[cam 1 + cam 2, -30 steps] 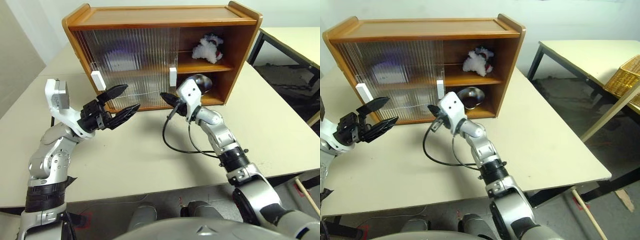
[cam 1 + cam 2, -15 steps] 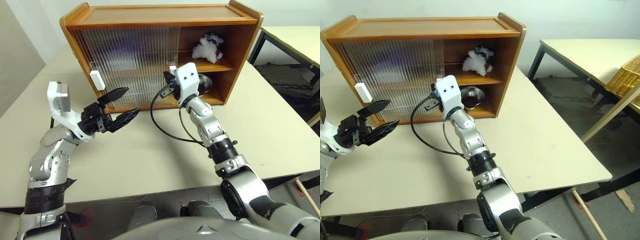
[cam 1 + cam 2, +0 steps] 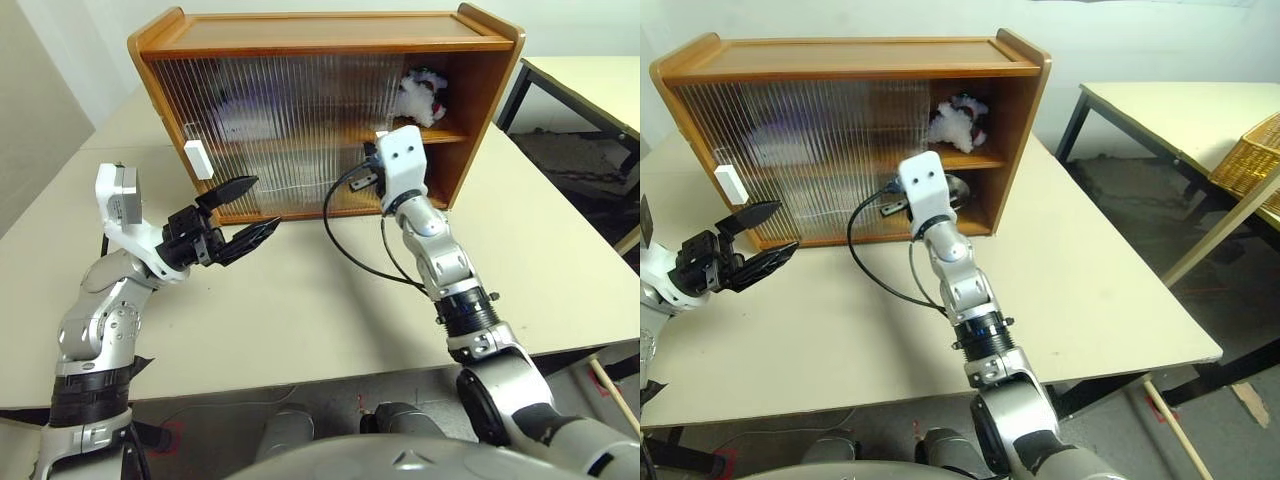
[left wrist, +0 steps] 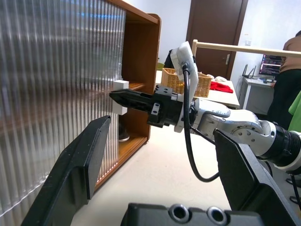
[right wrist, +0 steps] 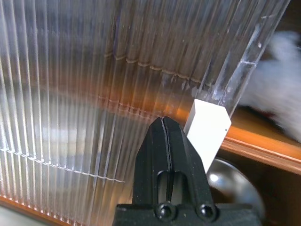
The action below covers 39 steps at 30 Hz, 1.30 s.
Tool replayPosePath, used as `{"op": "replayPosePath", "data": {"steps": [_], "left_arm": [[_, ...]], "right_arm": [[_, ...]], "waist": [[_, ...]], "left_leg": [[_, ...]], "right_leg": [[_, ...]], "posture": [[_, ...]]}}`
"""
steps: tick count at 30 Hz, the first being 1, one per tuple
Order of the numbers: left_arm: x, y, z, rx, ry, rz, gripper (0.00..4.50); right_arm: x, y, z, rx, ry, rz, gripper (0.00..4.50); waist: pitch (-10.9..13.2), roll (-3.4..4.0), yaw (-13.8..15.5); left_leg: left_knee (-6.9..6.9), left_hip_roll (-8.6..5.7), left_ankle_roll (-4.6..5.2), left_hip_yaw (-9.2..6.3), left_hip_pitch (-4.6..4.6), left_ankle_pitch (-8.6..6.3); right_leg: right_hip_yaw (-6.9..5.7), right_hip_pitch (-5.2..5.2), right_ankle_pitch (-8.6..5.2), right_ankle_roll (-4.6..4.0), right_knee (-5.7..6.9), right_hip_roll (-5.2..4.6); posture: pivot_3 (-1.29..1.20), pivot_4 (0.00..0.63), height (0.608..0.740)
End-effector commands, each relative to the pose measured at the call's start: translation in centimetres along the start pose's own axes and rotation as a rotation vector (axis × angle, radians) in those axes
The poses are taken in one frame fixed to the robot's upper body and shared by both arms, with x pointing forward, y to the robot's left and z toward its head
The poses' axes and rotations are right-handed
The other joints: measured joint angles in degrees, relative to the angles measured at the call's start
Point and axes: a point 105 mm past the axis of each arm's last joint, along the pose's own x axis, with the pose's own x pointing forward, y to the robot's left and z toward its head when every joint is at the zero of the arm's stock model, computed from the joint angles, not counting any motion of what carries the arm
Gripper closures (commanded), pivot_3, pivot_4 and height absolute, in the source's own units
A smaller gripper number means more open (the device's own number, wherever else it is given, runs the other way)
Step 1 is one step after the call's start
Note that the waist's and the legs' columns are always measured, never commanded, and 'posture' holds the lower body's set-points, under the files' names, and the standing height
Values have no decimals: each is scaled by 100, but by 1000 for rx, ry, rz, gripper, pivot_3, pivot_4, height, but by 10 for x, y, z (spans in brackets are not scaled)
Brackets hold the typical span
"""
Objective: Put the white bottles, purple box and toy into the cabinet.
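The wooden cabinet (image 3: 320, 30) stands at the back of the table, its ribbed sliding doors (image 3: 290, 130) drawn across most of the front. My right gripper (image 5: 163, 121) is shut, its tip against the door beside the white handle (image 5: 209, 127). The toy (image 3: 955, 120) lies on the upper shelf at the right end, partly behind the door's edge. Only blurred pale and lilac patches (image 3: 240, 110) show through the ribbed door; the white bottles and purple box are hidden. My left gripper (image 3: 238, 213) hovers open over the table before the left door's handle (image 3: 198, 158), holding nothing.
A steel bowl (image 3: 958, 187) sits on the lower shelf behind my right wrist. A black cable (image 3: 345, 245) loops from that wrist over the table. Another table (image 3: 590, 75) and a wicker basket (image 3: 1252, 148) stand to the right. A person (image 4: 288, 80) stands far off.
My right gripper has travelled right along the cabinet front with the white handle. The door has slid right and covers more of the opening. The left arm stayed put.
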Motion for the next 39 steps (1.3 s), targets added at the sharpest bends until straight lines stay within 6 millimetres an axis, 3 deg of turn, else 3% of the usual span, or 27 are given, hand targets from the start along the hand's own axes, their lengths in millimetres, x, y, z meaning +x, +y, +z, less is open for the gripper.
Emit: {"op": "replayPosePath", "data": {"steps": [1,16,30,33,39], "left_arm": [[4,0,-2,3,7,-20,0],[5,2,-1,5,0,-22,0],[7,2,-1,8,-2,-24,0],[7,2,-1,8,-3,-26,0],[8,3,0,-1,-20,-20,0]], "right_arm": [[-8,-23,-8,-20,31,-85,4485],[-13,-75,-31,-62,95,-276,4485],[-16,-123,-28,-131,61,-437,4485],[-16,-123,-28,-138,54,-427,4485],[-18,-100,-21,-106,-17,-294,4485]], "waist": [[0,0,-6],[1,1,-52],[2,3,-49],[2,4,-39],[4,6,-56]], "left_leg": [[0,0,0,1,0,0],[-1,0,3,1,2,2],[-1,3,20,-4,0,12],[-1,5,27,-8,-1,16],[0,-5,27,-4,-5,16]], "right_leg": [[1,-1,0,0,0,1],[3,-2,6,16,-1,21],[7,-2,20,25,-1,19],[10,-1,25,31,-1,11],[13,-1,20,22,-3,-7]], "posture": [[-7,0,740],[-12,0,740],[-14,0,740],[-14,0,740],[-14,0,740]]}}
